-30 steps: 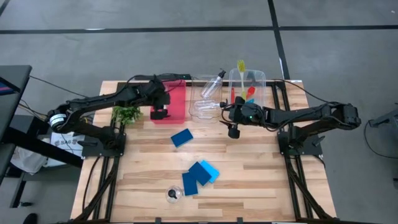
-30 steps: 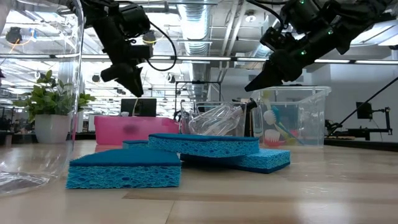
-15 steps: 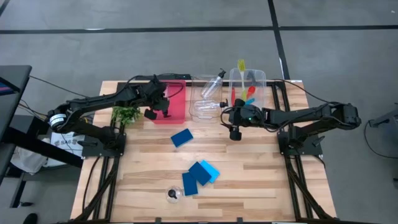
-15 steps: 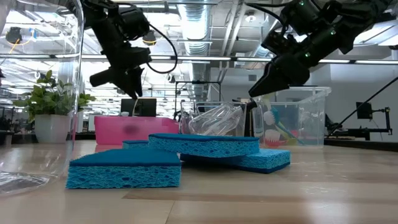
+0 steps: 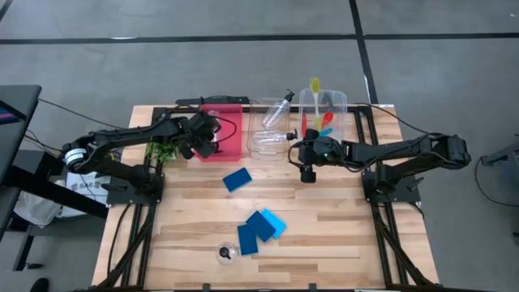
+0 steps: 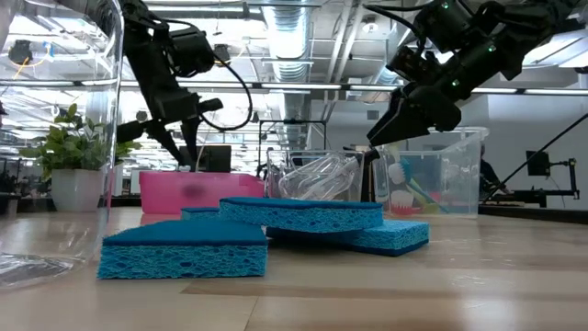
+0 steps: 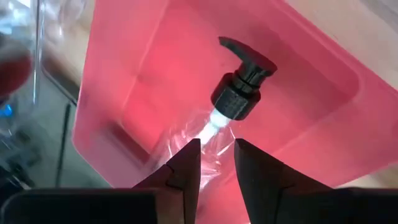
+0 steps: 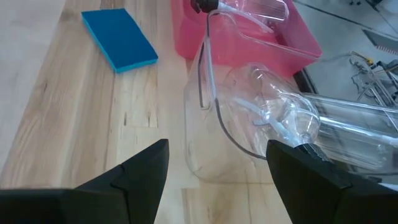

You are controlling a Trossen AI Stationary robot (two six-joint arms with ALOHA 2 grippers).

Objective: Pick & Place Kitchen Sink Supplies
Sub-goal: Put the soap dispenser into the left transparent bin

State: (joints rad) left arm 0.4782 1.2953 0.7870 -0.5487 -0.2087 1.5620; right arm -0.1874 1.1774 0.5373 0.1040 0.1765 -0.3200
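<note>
A clear black-capped bottle [image 7: 230, 106] hangs over the red tray [image 7: 134, 81], pinched at its body by the left end effector [image 7: 216, 163], whose fingers sit narrowly apart around the plastic (pump head pointing away from the wrist). The right end effector [image 5: 306, 172] hovers with fingers spread wide and empty, just beside the clear bin [image 8: 249, 112]. Blue sponges [image 5: 259, 227] lie on the table [image 5: 340, 235], well apart from both.
</note>
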